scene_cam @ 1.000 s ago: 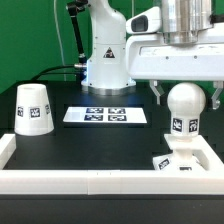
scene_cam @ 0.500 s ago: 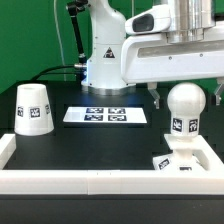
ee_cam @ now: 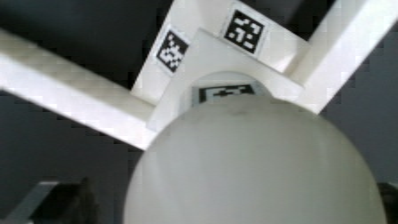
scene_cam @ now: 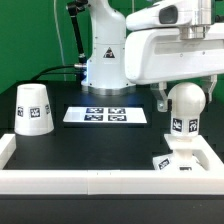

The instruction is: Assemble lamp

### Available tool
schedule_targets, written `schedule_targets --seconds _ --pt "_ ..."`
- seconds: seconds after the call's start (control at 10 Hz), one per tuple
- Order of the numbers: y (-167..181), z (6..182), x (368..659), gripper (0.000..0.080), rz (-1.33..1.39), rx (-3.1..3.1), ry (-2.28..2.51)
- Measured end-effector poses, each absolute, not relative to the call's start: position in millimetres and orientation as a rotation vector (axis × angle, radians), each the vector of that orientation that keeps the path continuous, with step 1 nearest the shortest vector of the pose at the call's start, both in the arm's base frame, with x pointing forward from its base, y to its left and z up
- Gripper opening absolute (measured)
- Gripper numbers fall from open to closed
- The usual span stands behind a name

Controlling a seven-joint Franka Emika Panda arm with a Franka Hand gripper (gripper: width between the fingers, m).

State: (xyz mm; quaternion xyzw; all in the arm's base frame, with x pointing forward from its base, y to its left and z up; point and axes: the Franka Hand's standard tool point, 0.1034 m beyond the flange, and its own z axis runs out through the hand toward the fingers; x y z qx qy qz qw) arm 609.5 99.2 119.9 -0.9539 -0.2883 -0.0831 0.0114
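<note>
The round bulb stands upright with its neck on the flat square base at the exterior view's right. My gripper is open, with a finger on each side of the bulb's globe; one dark fingertip shows just beside it. In the wrist view the bulb fills the frame, with the tagged base beyond it and a dark finger apart from the globe. The tapered shade stands alone at the exterior view's left.
The marker board lies flat on the black table between shade and bulb. A low white wall runs round the table's front and sides. The robot's white base stands at the back.
The hand and arm have shifted a little over the bulb, and the visible fingertip sits slightly lower and closer to the globe. The bulb, base and shade have not moved.
</note>
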Motion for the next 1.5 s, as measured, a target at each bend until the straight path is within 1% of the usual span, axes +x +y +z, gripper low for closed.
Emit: schedule_targets --seconds 0.8,1.0,1.2,1.3,1.5 --pt "103.1 115.3 608.7 0.0699 -0.154 -2.564 -1.954" --pt "105.6 114.4 609.3 0.0699 -0.131 -2.467 -2.138" --pt "103.7 114.1 609.7 0.0688 -0.127 -2.454 -2.158" --pt "103.5 114.1 609.7 0.0576 -0.127 -2.454 -2.158" --pt "103.2 114.0 609.7 0.0576 -0.128 -2.466 -2.143"
